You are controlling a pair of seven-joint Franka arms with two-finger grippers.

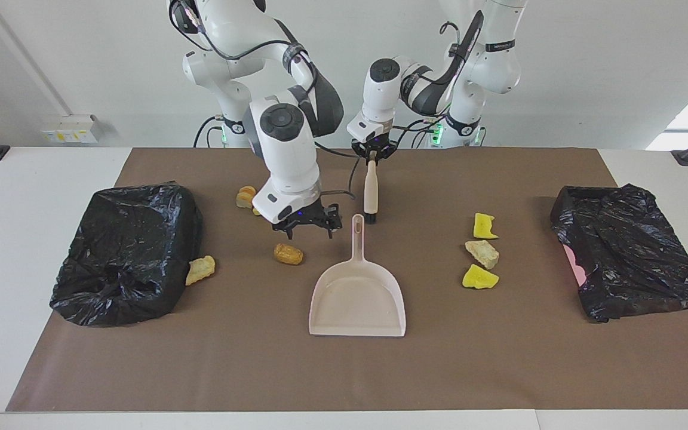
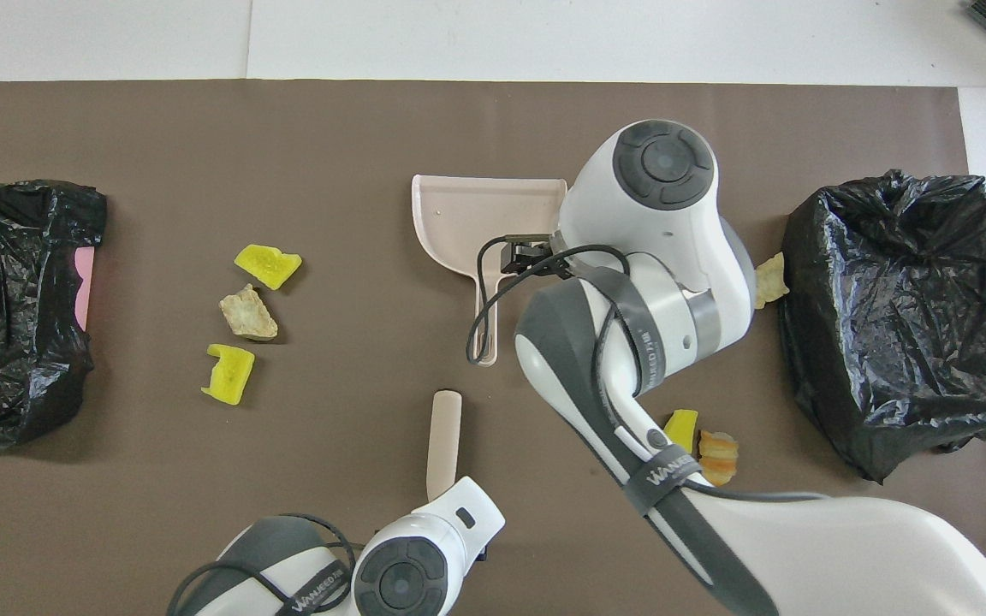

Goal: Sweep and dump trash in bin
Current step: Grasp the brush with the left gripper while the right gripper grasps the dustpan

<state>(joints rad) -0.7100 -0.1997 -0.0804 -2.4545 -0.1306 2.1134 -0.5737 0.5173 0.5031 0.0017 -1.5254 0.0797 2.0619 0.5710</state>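
Seven lumps of trash lie scattered on the mat: three [image 1: 481,257] toward the left arm's end, four [image 1: 288,254] toward the right arm's end, one touching the bin [image 1: 126,254]. They look light and soft, likely to roll; sweeping suits them. The left gripper [image 1: 371,153] is clenched on the brush [image 1: 371,191] handle's top; the right gripper [image 1: 307,224], spread wide, hangs beside the dustpan [image 1: 357,298] handle.

The dustpan [image 1: 357,295] is lying mid-table, its handle pointing toward the robots, with the brush [image 1: 371,194] being held nearer to the robots. Three pieces of trash [image 1: 482,251] are lying toward the left arm's end, four toward the right arm's. A bagged bin [image 1: 627,251] is sitting at each end.
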